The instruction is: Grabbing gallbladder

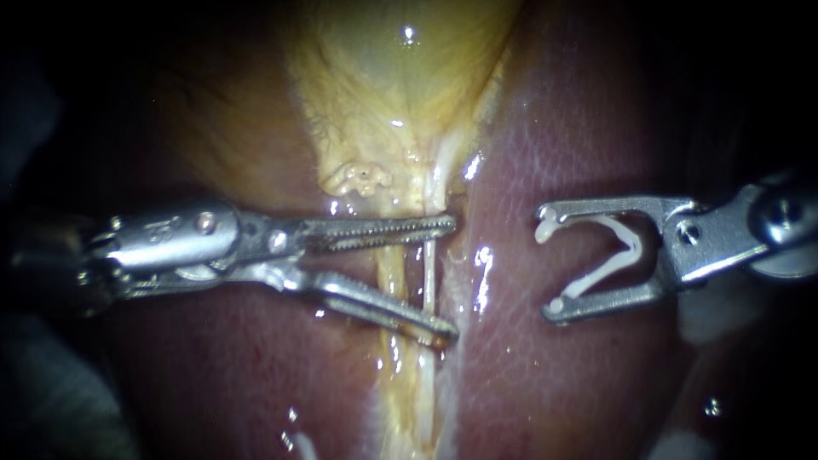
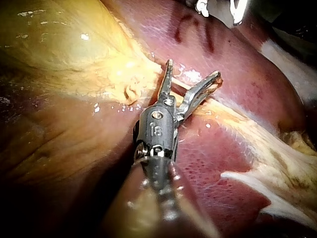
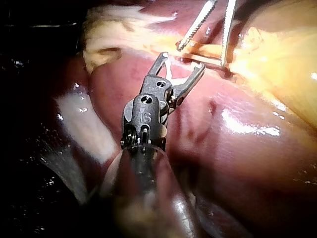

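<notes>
Bare liver (image 1: 504, 300) lies free between left instrument (image 1: 452, 278) and right instrument (image 1: 547, 264) with clip (image 1: 632, 247).

Stamped marks (image 2: 156, 130) on left instrument (image 2: 193, 69), right instrument (image 3: 181, 59) wrists; no other text.

My left instrument (image 1: 452, 278) is bright steel: two long, slim jaws with saw-toothed inner faces, a round rivet at the hinge, a polished barrel behind. My right instrument (image 1: 549, 263) has shorter, angular jaws with hooked tips, a pivot screw and a dark grey, stamped wrist.
</notes>
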### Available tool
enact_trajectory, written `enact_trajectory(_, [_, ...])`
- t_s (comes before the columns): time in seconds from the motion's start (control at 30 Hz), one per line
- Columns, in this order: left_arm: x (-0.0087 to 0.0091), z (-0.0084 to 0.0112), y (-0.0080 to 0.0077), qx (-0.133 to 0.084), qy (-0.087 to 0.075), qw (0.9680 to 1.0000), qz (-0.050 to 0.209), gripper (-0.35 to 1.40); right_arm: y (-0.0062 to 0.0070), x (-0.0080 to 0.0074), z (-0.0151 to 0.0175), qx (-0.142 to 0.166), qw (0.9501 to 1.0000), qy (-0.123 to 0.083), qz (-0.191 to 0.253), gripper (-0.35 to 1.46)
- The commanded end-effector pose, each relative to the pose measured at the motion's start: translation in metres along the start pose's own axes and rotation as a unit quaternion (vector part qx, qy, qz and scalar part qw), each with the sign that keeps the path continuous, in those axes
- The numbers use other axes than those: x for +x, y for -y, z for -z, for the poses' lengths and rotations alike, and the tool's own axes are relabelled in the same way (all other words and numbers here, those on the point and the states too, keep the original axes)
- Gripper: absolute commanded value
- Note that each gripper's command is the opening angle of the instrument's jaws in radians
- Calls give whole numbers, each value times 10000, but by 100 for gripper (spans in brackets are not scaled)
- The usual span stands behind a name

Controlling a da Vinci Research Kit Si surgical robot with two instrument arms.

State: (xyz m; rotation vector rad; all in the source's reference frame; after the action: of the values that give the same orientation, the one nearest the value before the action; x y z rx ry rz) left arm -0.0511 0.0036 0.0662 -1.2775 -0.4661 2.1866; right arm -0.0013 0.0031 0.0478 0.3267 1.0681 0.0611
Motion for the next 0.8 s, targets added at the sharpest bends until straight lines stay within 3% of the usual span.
enact_trajectory(0.03, [0,0,0,-8,1,10000,0,64,0,0,0,1,10000,0,0,49])
enact_trajectory(0.33, [12,12,-2,-34,-30,10000,37,72,0,0,0,2,10000,0,1,49])
enact_trajectory(0.53, [24,38,-4,1,-43,10000,77,72,0,0,0,2,10000,0,1,49])
enact_trajectory(0.8, [36,81,8,166,-78,9997,157,72,0,-1,0,0,10000,0,0,49])
